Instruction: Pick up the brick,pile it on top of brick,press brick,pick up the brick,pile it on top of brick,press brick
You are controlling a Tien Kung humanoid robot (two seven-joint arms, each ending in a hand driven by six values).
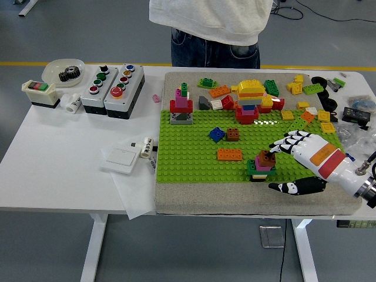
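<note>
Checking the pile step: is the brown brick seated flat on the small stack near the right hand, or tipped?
Tipped. The brown brick sits askew atop the small stack; the open right hand holds nothing.
</note>
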